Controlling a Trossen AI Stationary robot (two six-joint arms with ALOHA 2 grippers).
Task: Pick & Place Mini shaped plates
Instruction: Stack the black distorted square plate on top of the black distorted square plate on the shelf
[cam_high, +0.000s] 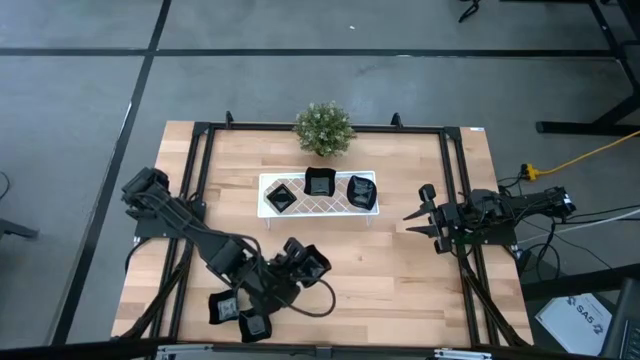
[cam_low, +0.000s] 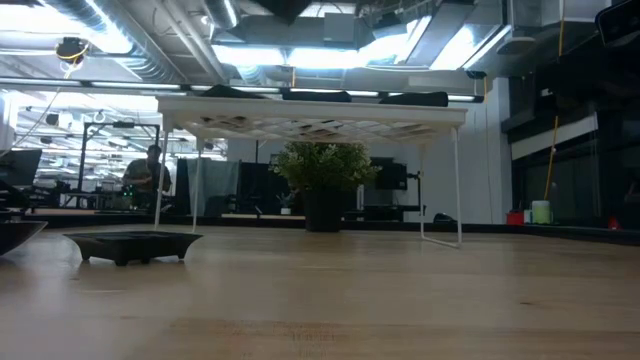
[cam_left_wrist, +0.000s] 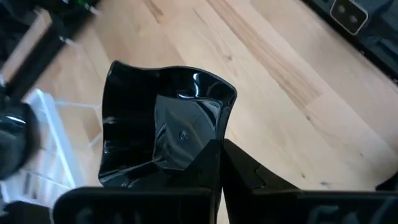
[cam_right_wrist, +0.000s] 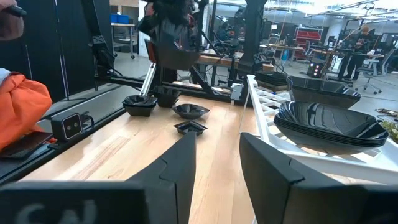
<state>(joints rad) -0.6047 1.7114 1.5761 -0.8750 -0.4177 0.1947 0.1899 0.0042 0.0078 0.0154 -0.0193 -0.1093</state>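
Note:
My left gripper (cam_high: 293, 262) is shut on one black glossy mini plate (cam_left_wrist: 165, 127) and holds it above the table's near middle. Other mini plates (cam_high: 222, 307) (cam_high: 258, 325) lie flat on the wood near the front edge; the right wrist view shows several there (cam_right_wrist: 191, 111). Three more plates (cam_high: 318, 182) sit on the white lattice tray (cam_high: 268, 183), which stands on thin legs (cam_low: 458, 185). My right gripper (cam_right_wrist: 214, 165) waits open at the table's right side, with nothing between its fingers. My left gripper pinches the plate's rim (cam_left_wrist: 198, 163) at one corner between its two fingers. The fingers (cam_left_wrist: 249, 177) slant downward from the table's left. The plate is lifted clear of the table and tilted, its hollow side turned toward the wrist camera.
A small green potted plant (cam_high: 323, 127) stands behind the tray at the far edge. A black frame rail (cam_high: 455, 180) runs around the table. Bare wood (cam_high: 390, 280) lies between the tray and the front edge, to the right of my left gripper.

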